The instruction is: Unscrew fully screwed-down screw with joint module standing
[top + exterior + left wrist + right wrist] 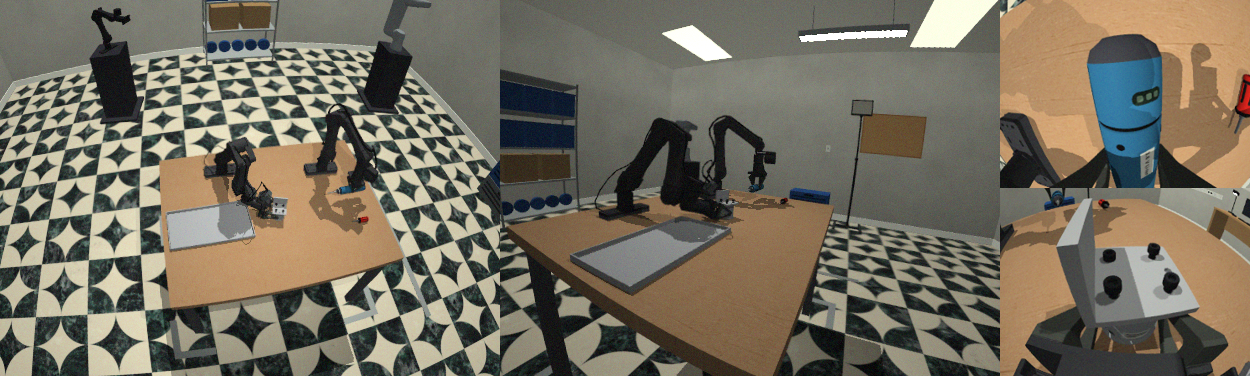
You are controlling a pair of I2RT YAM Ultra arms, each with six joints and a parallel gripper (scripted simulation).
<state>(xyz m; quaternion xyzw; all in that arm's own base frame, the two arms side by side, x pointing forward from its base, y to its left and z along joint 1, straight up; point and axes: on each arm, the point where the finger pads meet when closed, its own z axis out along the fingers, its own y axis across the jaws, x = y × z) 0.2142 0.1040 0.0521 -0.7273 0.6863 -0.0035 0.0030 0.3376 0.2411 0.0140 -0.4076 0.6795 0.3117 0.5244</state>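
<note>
The joint module stands upright mid-table, topped by a grey L-shaped bracket (1138, 284). Several black screws stand in the bracket; the back-left screw (1109, 255) sits lower than the others. My right gripper (1130, 300) (265, 206) is closed around the module's dark body below the bracket. My left gripper (1132, 150) (350, 187) (757, 181) is shut on the blue electric screwdriver (1126, 105) (344, 190) (755, 188), which also shows in the right wrist view (1056, 198). It holds the screwdriver well above the table, far from the module.
A red-handled screwdriver (361, 219) (783, 200) (1243, 98) (1103, 203) lies on the table near the left gripper. A grey tray (170, 230) (600, 265) lies beside the module. The wooden table (300, 260) carries both arm bases at its back edge.
</note>
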